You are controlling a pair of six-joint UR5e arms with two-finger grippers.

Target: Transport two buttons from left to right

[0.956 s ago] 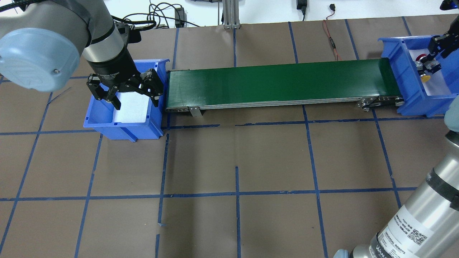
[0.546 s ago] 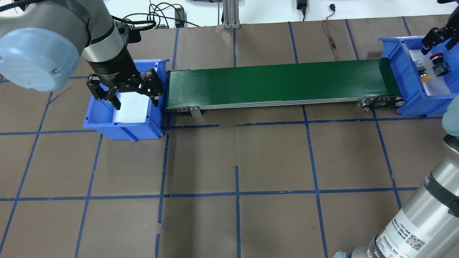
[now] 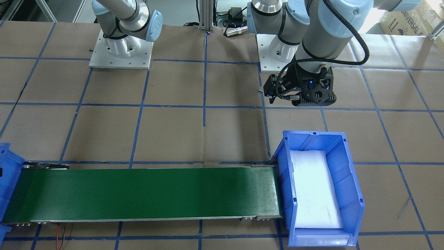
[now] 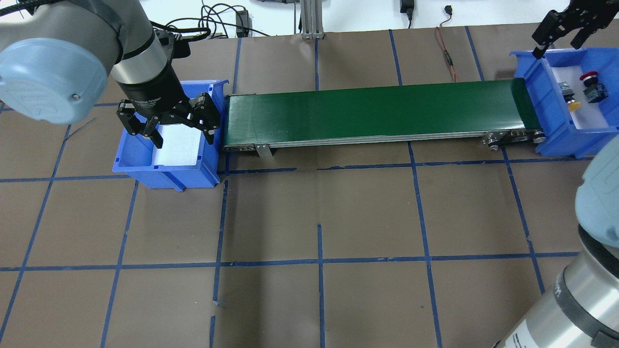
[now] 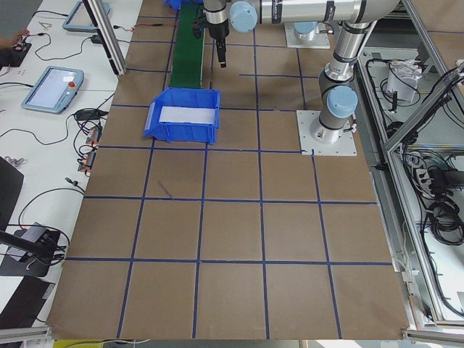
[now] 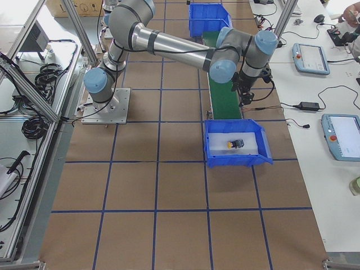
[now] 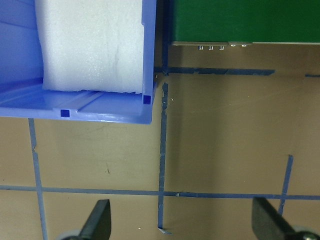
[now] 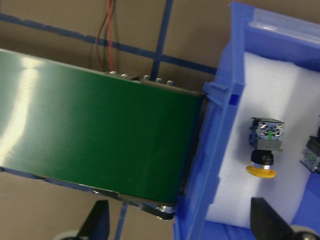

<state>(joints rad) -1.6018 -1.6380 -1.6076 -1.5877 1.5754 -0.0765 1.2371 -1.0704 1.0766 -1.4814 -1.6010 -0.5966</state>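
Yellow button (image 4: pixel 569 98): yellow mushroom cap, black barrel, blocky grey base with a green spot on its end face.
Yellow button, pose: on its side, cap towards the robot, base towards the far wall.
Red button (image 4: pixel 593 86): red cap, dark blocky body; cap at the far end, body nearer the robot. Only its edge shows in the right wrist view.
Place: both on the white foam pad (image 4: pixel 587 117) inside the blue bin (image 4: pixel 550 121) at the right end of the green belt (image 4: pixel 377 110).
Spacing: just beside each other, yellow nearer the belt; contact unclear.
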